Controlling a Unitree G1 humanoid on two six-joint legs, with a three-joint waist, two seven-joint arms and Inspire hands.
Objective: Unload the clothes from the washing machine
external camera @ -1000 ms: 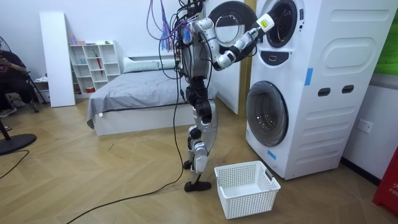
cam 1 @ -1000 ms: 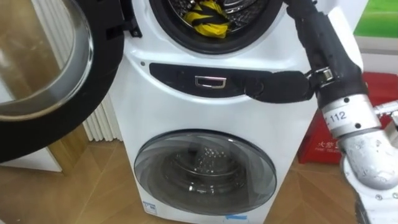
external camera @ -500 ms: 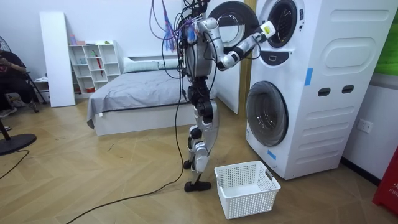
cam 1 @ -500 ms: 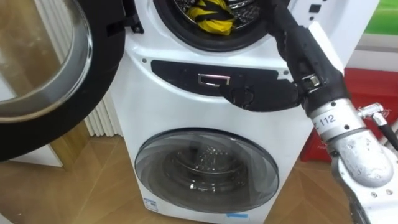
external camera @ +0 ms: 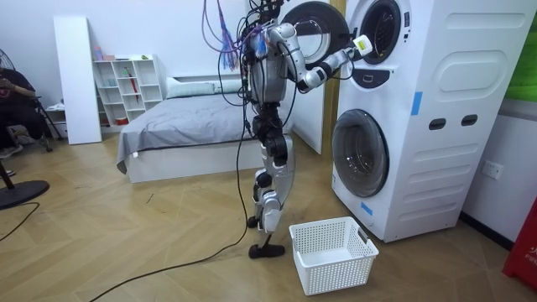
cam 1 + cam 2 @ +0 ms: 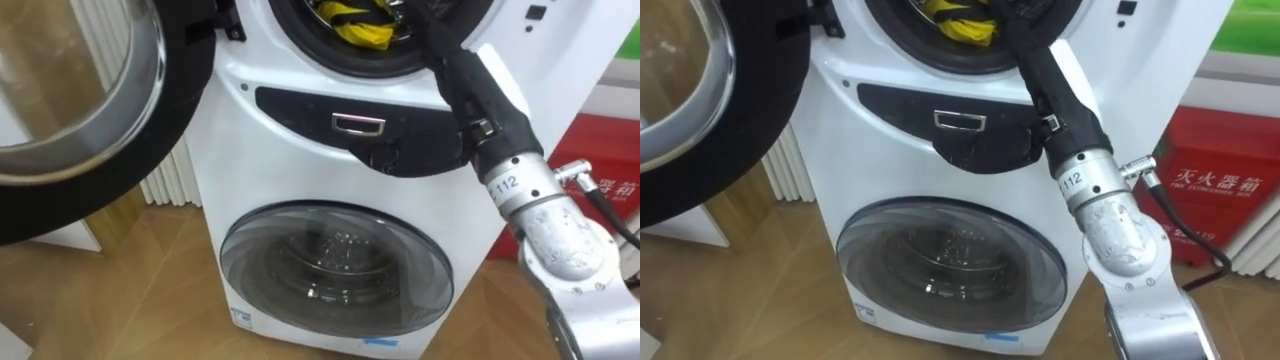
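Yellow-and-black cloth (image 6: 362, 22) lies bunched in the upper drum (image 6: 305, 38) of a white stacked washing machine (image 6: 290, 160), whose door (image 6: 180, 110) is swung open to the left. The fabric looks soft, light and limp. A pinch on any raised fold should lift it, though it may snag on the rim. The right hand (image 5: 362, 44) is at the drum mouth, near the cloth. Its fingers are spread open.

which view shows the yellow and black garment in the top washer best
The left eye view: the yellow and black garment lies bunched in the upper drum. The right eye view shows slightly less of it, at the top edge. The room view sees the drum from too far to make it out.
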